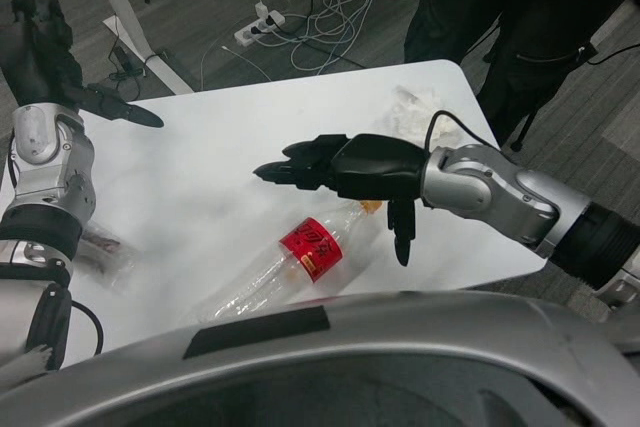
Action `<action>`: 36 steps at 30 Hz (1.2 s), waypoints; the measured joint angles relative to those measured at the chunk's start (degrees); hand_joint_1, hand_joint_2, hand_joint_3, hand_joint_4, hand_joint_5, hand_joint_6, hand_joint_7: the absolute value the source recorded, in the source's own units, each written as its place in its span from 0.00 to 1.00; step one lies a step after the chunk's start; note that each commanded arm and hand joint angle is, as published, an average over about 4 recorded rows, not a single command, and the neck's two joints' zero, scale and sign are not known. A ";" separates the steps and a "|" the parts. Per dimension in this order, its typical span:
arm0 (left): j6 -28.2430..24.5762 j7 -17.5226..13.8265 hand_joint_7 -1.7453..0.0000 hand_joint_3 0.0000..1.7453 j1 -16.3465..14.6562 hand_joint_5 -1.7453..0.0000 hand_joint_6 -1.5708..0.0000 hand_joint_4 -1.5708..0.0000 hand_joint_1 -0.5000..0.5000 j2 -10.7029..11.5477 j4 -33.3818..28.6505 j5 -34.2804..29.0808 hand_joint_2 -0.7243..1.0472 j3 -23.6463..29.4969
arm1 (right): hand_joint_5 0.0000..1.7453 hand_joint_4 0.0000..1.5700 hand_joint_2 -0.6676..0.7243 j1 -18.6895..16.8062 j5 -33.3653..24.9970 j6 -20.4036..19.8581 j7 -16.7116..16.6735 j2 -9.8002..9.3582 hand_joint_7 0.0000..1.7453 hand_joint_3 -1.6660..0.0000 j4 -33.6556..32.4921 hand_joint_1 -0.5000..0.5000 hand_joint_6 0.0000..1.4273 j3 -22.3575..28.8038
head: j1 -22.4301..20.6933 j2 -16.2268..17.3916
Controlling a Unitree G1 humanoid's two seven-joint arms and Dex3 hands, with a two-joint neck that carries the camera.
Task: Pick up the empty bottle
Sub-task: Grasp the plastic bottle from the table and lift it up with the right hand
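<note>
Clear plastic bottle [290,265] with red label lying on its side on white table [220,177], near front edge. Right hand [345,169] spread empty just above its orange cap. Left hand [40,57] open, raised at far left, holding nothing.

My right hand [345,169] is stretched out in front of me, palm down, fingers extended and pointing toward 9 o'clock, with one digit dropping straight down to 6 o'clock. Nothing's in it. The silver right forearm [490,192] runs back from the wrist toward about 4 o'clock. My left hand [40,52] is way over at the far left, raised, fingers spread, one finger poking out toward 3 o'clock, also holding nothing. The left forearm [45,182] drops from it toward 6 o'clock.
</note>
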State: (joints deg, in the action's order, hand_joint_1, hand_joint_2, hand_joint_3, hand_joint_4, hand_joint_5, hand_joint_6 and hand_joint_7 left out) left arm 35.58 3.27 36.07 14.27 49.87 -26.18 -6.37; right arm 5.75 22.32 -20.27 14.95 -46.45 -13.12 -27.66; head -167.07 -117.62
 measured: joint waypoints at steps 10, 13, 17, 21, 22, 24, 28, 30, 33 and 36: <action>-2.44 -0.91 1.00 0.00 2.80 1.00 1.00 1.00 0.00 0.34 3.12 0.01 0.00 -2.50 | 0.00 0.00 0.28 -0.07 0.40 -3.28 -0.34 -1.17 0.00 0.74 2.77 0.30 0.00 -7.28 | 1.44 0.37; -3.06 -0.95 1.00 0.00 4.20 1.00 1.00 1.00 0.00 1.13 5.24 -0.32 0.00 -3.96 | 0.00 0.00 0.25 0.31 1.90 -3.87 -0.41 0.29 0.00 0.69 3.06 0.33 0.00 -8.11 | 2.64 0.27; -3.08 -0.97 1.00 0.00 5.28 1.00 1.00 1.00 0.00 2.89 6.57 -3.05 0.00 -7.21 | 0.00 0.00 0.22 0.58 5.09 -5.12 -0.73 3.41 0.00 0.62 3.08 0.33 0.00 -6.99 | 3.81 -0.05; -3.09 -0.98 1.00 0.00 5.63 1.00 1.00 1.00 0.00 3.74 6.64 -4.36 0.00 -9.29 | 0.00 0.00 0.18 0.69 7.29 -5.57 -1.32 5.15 0.00 0.58 3.40 0.33 0.00 -6.61 | 3.46 -0.79; -3.09 -0.98 1.00 0.00 5.66 1.00 1.00 1.00 0.00 4.00 6.64 -4.66 0.00 -9.81 | 0.00 0.00 0.18 0.72 7.77 -5.71 -1.55 5.64 0.00 0.56 3.82 0.33 0.00 -6.58 | 3.37 -0.85; -3.10 -0.97 1.00 0.00 5.69 1.00 1.00 1.00 0.00 4.47 6.65 -5.05 0.00 -10.58 | 0.00 0.00 0.18 0.82 8.77 -6.25 -2.02 7.25 0.00 0.54 5.47 0.33 0.00 -6.44 | 3.26 -0.90; -3.12 -0.98 1.00 0.00 5.73 1.00 1.00 1.00 0.00 5.03 6.65 -6.17 0.00 -12.11 | 0.00 0.00 0.14 1.01 10.41 -7.13 -2.34 10.49 0.00 0.48 8.75 0.33 0.00 -6.45 | 3.30 -0.85; -3.13 -0.98 1.00 0.00 5.74 1.00 1.00 1.00 0.00 5.35 6.64 -6.49 0.00 -12.56 | 0.00 0.00 0.14 1.26 10.82 -7.36 -2.51 11.24 0.00 0.48 9.99 0.33 0.00 -6.89 | 3.31 -0.82; -3.16 -0.97 1.00 0.00 5.77 1.00 1.00 1.00 0.00 6.45 6.64 -7.72 0.00 -13.86 | 0.00 0.00 0.13 2.21 11.36 -7.41 -2.67 11.80 0.00 0.48 11.50 0.33 0.00 -8.61 | 3.32 -0.71; -3.18 -0.97 1.00 0.01 5.82 1.00 1.00 1.00 0.00 6.91 6.64 -8.99 0.00 -15.10 | 0.00 0.00 0.09 3.45 12.01 -6.51 -2.72 12.14 0.00 0.45 12.14 0.33 0.00 -10.48 | 3.40 -0.80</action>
State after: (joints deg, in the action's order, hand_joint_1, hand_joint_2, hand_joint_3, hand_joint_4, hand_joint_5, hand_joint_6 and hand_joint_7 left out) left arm 32.40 2.30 41.89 21.19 56.51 -35.18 -21.47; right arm 9.21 34.33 -26.78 12.23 -34.32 -0.98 -38.13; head -163.67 -118.42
